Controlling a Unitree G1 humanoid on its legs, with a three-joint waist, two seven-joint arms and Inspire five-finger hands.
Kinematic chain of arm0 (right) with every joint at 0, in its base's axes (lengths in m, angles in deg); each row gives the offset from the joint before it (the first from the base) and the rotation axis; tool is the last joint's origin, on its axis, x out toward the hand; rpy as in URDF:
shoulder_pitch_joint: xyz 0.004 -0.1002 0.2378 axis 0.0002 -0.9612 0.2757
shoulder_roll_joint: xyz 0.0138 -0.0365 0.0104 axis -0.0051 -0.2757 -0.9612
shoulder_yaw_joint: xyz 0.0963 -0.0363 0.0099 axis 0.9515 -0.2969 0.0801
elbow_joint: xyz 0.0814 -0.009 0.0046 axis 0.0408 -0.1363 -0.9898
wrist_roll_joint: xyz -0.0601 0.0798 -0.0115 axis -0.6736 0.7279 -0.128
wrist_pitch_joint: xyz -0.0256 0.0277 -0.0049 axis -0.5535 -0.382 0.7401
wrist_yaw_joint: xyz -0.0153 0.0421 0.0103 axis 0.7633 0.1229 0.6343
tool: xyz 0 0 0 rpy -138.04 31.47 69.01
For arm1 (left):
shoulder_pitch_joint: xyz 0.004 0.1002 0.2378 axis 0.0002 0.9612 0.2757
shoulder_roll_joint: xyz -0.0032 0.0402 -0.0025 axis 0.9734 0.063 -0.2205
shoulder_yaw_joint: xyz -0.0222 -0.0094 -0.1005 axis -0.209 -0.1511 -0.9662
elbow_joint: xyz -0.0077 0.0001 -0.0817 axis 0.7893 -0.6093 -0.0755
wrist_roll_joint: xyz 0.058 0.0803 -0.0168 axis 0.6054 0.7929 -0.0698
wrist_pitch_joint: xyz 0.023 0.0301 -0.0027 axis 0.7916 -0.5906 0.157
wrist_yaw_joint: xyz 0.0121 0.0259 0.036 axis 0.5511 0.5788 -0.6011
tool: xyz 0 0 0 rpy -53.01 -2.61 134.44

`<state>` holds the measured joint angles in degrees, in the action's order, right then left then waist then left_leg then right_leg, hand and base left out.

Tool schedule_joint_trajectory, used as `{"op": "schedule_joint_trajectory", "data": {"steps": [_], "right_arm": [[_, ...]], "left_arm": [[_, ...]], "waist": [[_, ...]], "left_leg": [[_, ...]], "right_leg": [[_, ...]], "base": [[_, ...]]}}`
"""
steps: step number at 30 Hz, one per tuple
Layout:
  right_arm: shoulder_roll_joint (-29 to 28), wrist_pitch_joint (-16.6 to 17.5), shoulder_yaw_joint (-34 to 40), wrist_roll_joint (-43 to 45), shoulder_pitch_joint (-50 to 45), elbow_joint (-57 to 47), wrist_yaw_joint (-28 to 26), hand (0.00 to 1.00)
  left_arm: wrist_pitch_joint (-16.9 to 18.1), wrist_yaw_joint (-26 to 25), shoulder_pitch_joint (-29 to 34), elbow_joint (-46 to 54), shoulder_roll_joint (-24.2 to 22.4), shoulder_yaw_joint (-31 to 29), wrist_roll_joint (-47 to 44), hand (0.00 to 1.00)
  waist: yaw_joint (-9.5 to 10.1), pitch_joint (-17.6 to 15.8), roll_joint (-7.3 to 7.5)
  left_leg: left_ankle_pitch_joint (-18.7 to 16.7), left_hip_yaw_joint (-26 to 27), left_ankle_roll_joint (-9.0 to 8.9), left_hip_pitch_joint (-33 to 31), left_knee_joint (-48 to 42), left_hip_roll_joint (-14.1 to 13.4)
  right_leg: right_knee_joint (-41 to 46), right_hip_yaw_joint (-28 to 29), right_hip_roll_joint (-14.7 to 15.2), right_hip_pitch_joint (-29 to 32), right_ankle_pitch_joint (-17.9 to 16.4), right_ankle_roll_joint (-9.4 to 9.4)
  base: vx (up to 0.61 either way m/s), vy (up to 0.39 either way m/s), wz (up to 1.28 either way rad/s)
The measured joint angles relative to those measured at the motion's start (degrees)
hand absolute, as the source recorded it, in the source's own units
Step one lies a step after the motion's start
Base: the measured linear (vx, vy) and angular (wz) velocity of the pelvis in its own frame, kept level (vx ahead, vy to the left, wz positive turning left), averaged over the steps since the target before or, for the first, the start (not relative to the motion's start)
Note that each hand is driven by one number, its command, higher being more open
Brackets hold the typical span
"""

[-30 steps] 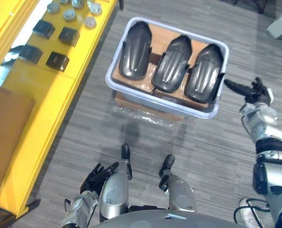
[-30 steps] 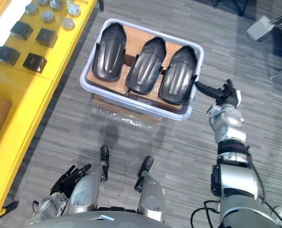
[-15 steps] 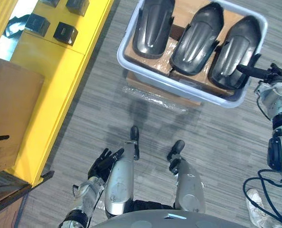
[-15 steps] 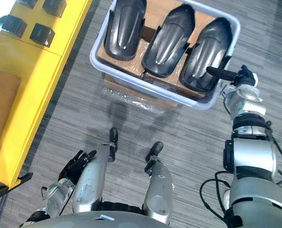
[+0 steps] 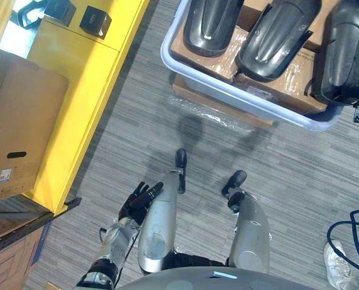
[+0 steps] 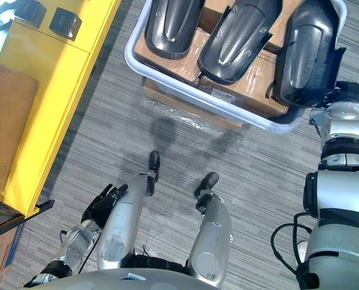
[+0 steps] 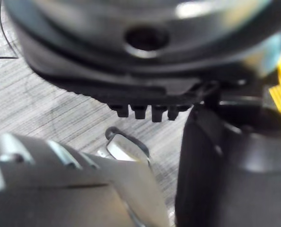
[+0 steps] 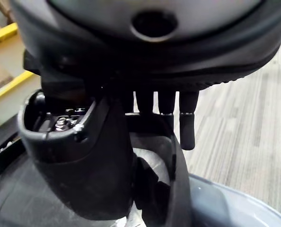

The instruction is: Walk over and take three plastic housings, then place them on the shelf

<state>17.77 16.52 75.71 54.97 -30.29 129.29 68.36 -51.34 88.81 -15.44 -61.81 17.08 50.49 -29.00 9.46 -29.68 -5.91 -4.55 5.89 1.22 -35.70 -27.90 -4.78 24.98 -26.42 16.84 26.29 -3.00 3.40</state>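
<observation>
Three black plastic housings lie side by side in a pale grey bin [image 6: 191, 96]: the left housing [image 6: 173, 27], the middle housing [image 6: 234, 39] and the right housing [image 6: 306, 54]. My right hand [image 6: 347, 92] is at the near right edge of the right housing, which overlaps the bin's rim there. In the right wrist view the thumb [image 8: 79, 156] lies on one side of that housing's wall [image 8: 13, 198] and the fingers [image 8: 188, 127] on the other, pinching it. My left hand [image 6: 104, 202] hangs low beside my left leg, fingers relaxed and holding nothing.
The bin rests on a cardboard box [image 5: 191, 90] on the grey floor. A yellow shelf [image 5: 77, 78] runs along the left, bearing small black boxes [image 5: 95, 21] and a large cardboard carton [image 5: 16, 133]. A white shoe [image 5: 336, 272] shows at the lower right.
The camera has moved towards the bin, so the whole scene has shifted up the picture. My right hand went from beside the bin to the right housing's edge and closed on it.
</observation>
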Motion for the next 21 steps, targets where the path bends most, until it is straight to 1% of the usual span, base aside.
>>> {"op": "schedule_joint_trajectory", "data": {"steps": [2, 5, 8, 10, 12, 14, 15, 16, 17, 18, 19, 20, 21], "right_arm": [[-0.3, 0.9, -1.5, -0.3, -0.6, -0.3, 0.4, 0.0], [-0.5, 0.4, -1.5, -0.3, -1.2, -0.4, 0.4, 0.0], [-0.9, -0.1, -0.5, -2.9, -3.1, -0.5, 0.0, 0.0], [-2.1, -0.4, 1.5, -4.9, -4.3, -0.4, -0.1, 0.0], [-2.6, -0.1, 2.4, -4.9, -6.2, -0.4, -0.1, 0.0], [-2.8, 0.6, 3.4, -4.9, -8.4, -0.3, -0.1, 0.0], [-3.1, 1.1, 4.2, -4.9, -9.6, -0.2, 0.0, 0.0], [-4.0, 2.5, 5.5, -4.9, -10.8, -0.2, 0.7, 0.0], [-4.4, 3.2, 6.1, -4.9, -11.4, -0.3, 1.1, 0.0], [-5.0, 4.1, 7.5, -5.0, -12.5, -1.4, 2.0, 0.0], [-5.4, 4.6, 8.6, -5.5, -14.7, -4.8, 3.3, 0.0], [-5.4, 4.7, 9.0, -6.2, -16.1, -7.0, 3.9, 0.0], [-5.4, 5.1, 9.4, -7.2, -18.5, -11.8, 5.3, 0.0]], "left_arm": [[0.0, -0.7, -0.1, 0.0, 0.0, -0.1, 0.0, 1.0], [0.0, -0.9, -0.1, -0.1, 0.0, -1.5, 0.0, 1.0], [-0.1, -1.1, -0.1, 0.1, 0.0, -2.5, 0.0, 1.0], [-0.1, -1.0, 0.0, 0.2, 0.0, -2.7, 0.1, 1.0], [-0.2, -0.6, 0.5, 0.3, 0.0, -2.7, 0.3, 1.0], [-0.2, -0.6, 0.7, 0.4, 0.1, -3.2, 0.8, 1.0], [-0.2, -0.7, 0.9, 0.6, 0.3, -3.4, 1.9, 1.0], [-0.2, -0.6, 2.3, 2.4, 0.9, -3.7, 2.6, 1.0], [-0.1, -0.6, 2.9, 3.2, 1.1, -3.8, 2.5, 1.0], [-0.2, -0.7, 3.9, 4.5, 1.6, -3.9, 2.5, 1.0], [-0.2, -0.6, 5.1, 6.1, 2.0, -4.2, 2.5, 1.0], [-0.3, -0.7, 5.4, 6.4, 2.1, -4.3, 2.5, 1.0], [-0.3, -0.7, 6.3, 7.3, 2.3, -4.4, 2.4, 1.0]], "waist": [[-0.1, 0.0, 0.0], [-0.09, 0.0, 0.01], [-0.02, 0.0, 0.09], [-0.04, 0.0, 0.19], [-0.09, 0.0, 0.33], [-0.12, -0.1, 0.83], [-0.22, 0.0, 1.34], [-0.57, -0.1, 2.61], [-0.68, 0.0, 3.26], [-1.03, -0.2, 4.41], [-1.5, -0.2, 5.62], [-1.61, -0.1, 6.11], [-1.9, 0.1, 6.91]], "left_leg": [[0.1, 0.0, -0.09, 0.0, 0.0, -0.2], [0.2, 0.0, 0.01, 0.2, -0.1, -0.5], [0.1, -0.2, -0.03, 0.7, -0.5, -0.8], [0.1, -0.1, -0.05, 2.2, 0.2, -0.8], [0.2, 0.1, -0.19, 4.5, 1.3, -0.7], [0.6, 0.1, -0.43, 6.6, 2.9, -0.5], [0.9, 0.1, -0.55, 7.8, 3.9, -0.4], [1.4, 0.3, -0.79, 9.9, 5.7, -0.4], [1.6, 0.5, -0.86, 10.8, 6.6, -0.4], [2.2, 0.8, -1.09, 12.8, 8.4, -0.3], [2.8, 1.0, -1.28, 15.0, 10.4, -0.1], [3.1, 1.3, -1.42, 16.3, 11.4, -0.1], [3.4, 1.8, -1.59, 18.7, 13.2, 0.0]], "right_leg": [[0.0, 0.0, -0.1, 0.1, 0.0, -0.06], [-0.1, -0.2, -0.3, -0.3, -0.1, -0.2], [-0.3, -0.3, -0.8, -1.3, -0.2, -0.32], [-0.7, -0.2, -0.9, -2.5, -0.2, -0.32], [-1.7, -0.2, -1.1, -4.7, -0.2, -0.27], [-3.1, -0.5, -1.2, -6.8, 0.0, -0.06], [-4.1, -0.6, -1.5, -7.9, 0.1, 0.09], [-6.0, -0.5, -2.1, -9.8, 0.5, 0.63], [-6.7, -0.5, -2.2, -10.5, 0.5, 0.75], [-8.5, -0.5, -2.7, -12.3, 0.9, 1.17], [-10.5, -0.5, -3.2, -14.4, 1.8, 1.09], [-11.6, -0.4, -3.5, -15.5, 2.3, 1.09], [-13.7, -0.2, -4.0, -17.7, 3.0, 1.28]], "base": [[0.01, -0.015, -0.01], [0.04, -0.029, 0.0], [0.03, -0.015, 0.02], [0.01, -0.012, -0.02], [0.0, 0.0, 0.0], [0.02, -0.019, 0.04], [0.04, -0.033, 0.01], [0.05, -0.032, -0.02], [0.08, -0.035, -0.05], [0.08, -0.023, -0.02], [0.1, -0.024, -0.01], [0.11, -0.024, -0.06], [0.1, -0.017, -0.11]]}}
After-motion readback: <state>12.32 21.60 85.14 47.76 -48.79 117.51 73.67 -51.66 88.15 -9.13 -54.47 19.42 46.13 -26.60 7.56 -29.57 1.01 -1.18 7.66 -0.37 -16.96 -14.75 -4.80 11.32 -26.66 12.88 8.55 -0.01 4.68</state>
